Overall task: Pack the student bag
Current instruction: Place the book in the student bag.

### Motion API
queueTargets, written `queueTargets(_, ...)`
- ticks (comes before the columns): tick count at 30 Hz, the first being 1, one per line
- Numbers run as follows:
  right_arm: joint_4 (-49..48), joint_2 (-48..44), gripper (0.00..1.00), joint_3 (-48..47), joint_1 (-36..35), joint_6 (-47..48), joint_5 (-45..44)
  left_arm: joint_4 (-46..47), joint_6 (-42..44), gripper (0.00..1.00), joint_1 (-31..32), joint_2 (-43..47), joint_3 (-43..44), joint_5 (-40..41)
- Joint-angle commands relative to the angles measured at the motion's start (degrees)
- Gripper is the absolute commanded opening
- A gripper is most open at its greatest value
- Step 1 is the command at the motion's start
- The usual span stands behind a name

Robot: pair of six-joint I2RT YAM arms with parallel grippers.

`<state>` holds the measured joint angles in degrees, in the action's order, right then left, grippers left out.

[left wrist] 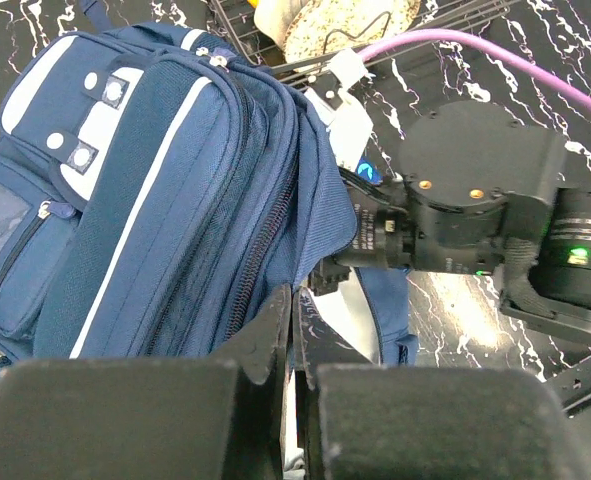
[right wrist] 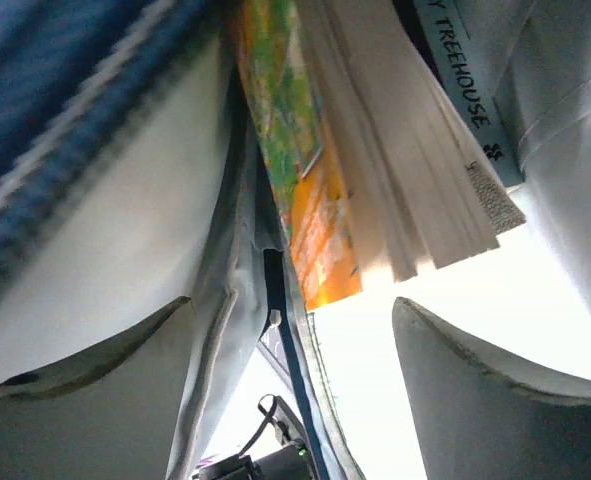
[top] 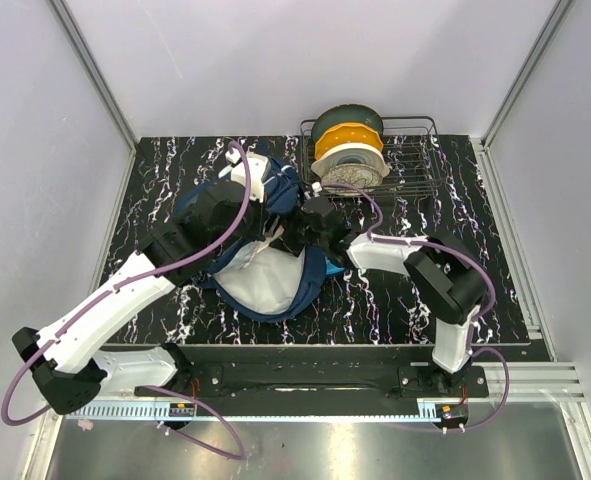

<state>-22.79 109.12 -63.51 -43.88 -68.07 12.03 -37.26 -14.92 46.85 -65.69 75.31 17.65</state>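
The right gripper [right wrist: 293, 305] stands wide, holding nothing, inside the student bag [left wrist: 175, 200], a navy woven backpack with smooth pale grey lining in the middle of the table [top: 495, 230]. Just beyond its fingers sit books [right wrist: 375, 170]: a spine [right wrist: 463, 70] reading "Y TREEHOUSE", a thick white page block and a glossy orange-and-green cover. The left gripper [left wrist: 292, 310] is pressed closed at the bag's zip edge.

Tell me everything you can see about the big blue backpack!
The backpack is soft navy fabric with white patches, a thin white stripe, snap buttons, zips and a small front pocket. Its lining is pale grey. It lies on the black marbled table beside a wire rack, with its mouth gaping open. Books are tucked inside. The left gripper is shut at the opening's edge, seemingly pinching the fabric, and the right gripper, open, reaches inside.
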Motion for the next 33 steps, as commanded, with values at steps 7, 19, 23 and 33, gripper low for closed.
queueTargets(7,7.05,-13.75,0.86,9.07,-0.07,6.55,-4.38,9.66,-0.73,0.00,0.00,3.29,0.89,0.63)
queueTargets(19,30.32,-45.99,0.85,23.06,-0.07,11.30,-17.21,10.10,-0.73,0.11,-0.71,0.57,-1.13,-5.25)
queueTargets(23,31.49,-55.14,0.91,28.08,0.02,10.24,-22.04,11.06,-2.04,0.36,-0.71,-0.31,-2.80,-7.63)
queueTargets(33,28.15,-42.51,0.96,24.76,0.37,9.36,-12.48,9.22,-7.05,0.85,-1.58,5.20,-10.26,-3.42)
